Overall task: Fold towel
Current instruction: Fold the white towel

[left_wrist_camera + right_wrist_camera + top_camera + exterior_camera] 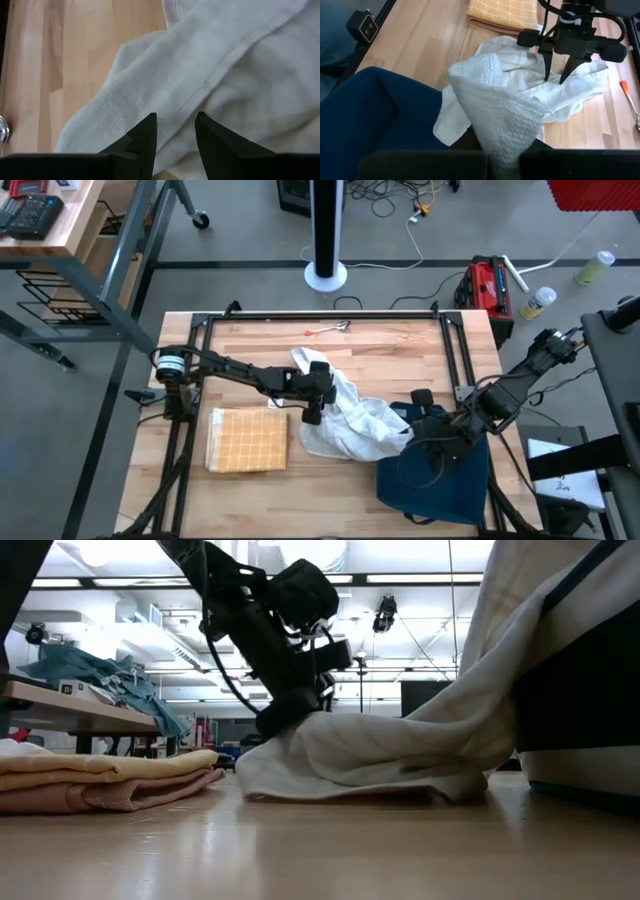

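Observation:
A crumpled white towel (350, 420) lies mid-table, one end drawn up toward the right. My left gripper (312, 414) points down at the towel's left part. Its fingers stand open on either side of a hem (200, 92). In the right wrist view it (556, 77) shows with both fingertips at the cloth's surface. My right gripper (418, 430) hangs above the table, to the right of the heap, shut on a bunched end of the towel (492, 95). In the low view the towel (380, 755) rests on the table by its lower folds. My left gripper comes at the towel from above, slanting down, its open fingertips (547, 76) at the cloth beside the hem; whether they touch it I cannot tell. My right gripper holds a bunched end of the towel (502, 127) in several layers, and the cloth itself hides the fingers. That end is lifted clear. The cloth slopes down from it (520, 630) to the heap on the table.
A folded yellow towel (247, 440) lies left of the heap. A dark blue fabric bin stands under my right arm. An orange-handled tool (328, 330) lies near the far edge. Black frame rails (190, 380) run along the table's sides.

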Controlling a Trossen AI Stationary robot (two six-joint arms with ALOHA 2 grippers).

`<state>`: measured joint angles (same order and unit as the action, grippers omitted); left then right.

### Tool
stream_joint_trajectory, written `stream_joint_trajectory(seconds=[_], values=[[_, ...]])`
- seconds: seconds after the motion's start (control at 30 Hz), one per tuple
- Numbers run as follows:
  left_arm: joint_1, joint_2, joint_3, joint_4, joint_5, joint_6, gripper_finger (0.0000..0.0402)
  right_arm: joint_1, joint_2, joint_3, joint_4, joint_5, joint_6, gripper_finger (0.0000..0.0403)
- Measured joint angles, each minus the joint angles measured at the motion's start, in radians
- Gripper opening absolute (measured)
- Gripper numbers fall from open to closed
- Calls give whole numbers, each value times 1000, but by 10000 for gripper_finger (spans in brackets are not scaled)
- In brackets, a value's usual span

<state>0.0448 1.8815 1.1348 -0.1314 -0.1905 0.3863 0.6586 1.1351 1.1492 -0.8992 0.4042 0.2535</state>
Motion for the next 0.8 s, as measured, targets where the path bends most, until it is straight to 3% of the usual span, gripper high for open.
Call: stream_joint_trajectory(seconds=[0.43,0.53,0.67,0.8], values=[[0,82,0,150,-4,28,161,0,0,-3,-1,16,-1,0],[-4,72,11,118,25,53,132,0,0,-3,-3,18,-2,0],[-17,0,29,-108,-45,40,28,0,-6,21,-10,62,14,0],[-23,-87,29,-170,-113,-14,5,0,-21,57,-17,110,-3,0]])
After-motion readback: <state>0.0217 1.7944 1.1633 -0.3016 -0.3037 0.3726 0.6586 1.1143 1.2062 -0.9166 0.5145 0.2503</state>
